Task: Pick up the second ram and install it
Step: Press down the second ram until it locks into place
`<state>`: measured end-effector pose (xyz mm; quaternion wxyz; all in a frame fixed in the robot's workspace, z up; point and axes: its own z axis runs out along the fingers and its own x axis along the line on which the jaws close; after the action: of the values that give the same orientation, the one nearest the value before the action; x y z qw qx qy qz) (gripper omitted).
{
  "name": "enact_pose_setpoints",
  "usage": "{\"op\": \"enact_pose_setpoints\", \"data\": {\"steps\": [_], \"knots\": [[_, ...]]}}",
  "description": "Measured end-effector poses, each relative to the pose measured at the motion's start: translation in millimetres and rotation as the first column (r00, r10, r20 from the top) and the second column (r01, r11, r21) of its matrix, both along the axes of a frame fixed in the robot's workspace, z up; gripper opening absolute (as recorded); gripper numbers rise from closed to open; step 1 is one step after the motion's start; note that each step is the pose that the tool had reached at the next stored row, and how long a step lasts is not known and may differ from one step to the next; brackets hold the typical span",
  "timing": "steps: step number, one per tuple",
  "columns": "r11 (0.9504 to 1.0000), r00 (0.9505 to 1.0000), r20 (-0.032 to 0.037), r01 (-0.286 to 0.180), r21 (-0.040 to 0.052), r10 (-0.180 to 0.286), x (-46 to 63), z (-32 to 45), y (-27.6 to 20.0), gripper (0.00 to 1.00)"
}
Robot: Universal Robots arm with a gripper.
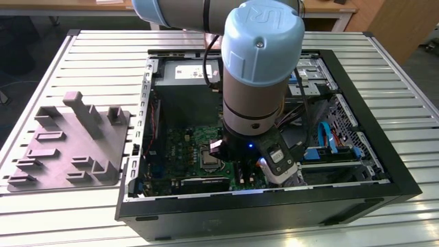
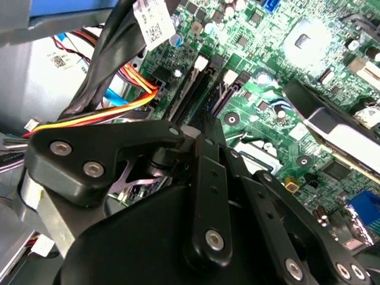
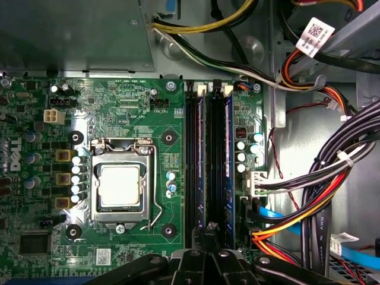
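I have the arm (image 1: 257,77) lowered into the open computer case (image 1: 370,195) on the table (image 1: 75,56), with the claw (image 3: 209,240) right over the memory slots (image 3: 208,160) beside the processor socket (image 3: 120,189) on the motherboard (image 3: 119,119). Its links crowd both wrist views, and it is closed or nearly so, though I cannot tell whether it is holding anything. I judge the second ram (image 3: 219,160) to be the bluish strip lying in the slot farther from the socket, though I cannot confirm it is fully seated. The risk as I see it: a tilted stick under pressure could jam or bend, and the cable bundle (image 3: 320,196) just beside the slots could snag the claw.
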<state>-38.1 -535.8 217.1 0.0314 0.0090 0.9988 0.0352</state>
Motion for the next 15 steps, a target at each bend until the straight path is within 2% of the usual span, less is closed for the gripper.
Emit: {"op": "enact_pose_setpoints", "data": {"steps": [5,7,12,15], "knots": [[1.0,1.0,-0.0001,0.0,-0.0003,0.0,0.0,-0.8,-0.1,0.1],[1.0,1.0,0.0006,0.0,0.0023,0.0,0.1,1.4,0.2,0.1],[1.0,1.0,0.0,0.0,0.0002,0.0,0.0,16.0,0.0,0.1],[1.0,1.0,-0.0002,0.0,-0.0002,0.0,0.0,21.1,-0.1,0.1]]}}
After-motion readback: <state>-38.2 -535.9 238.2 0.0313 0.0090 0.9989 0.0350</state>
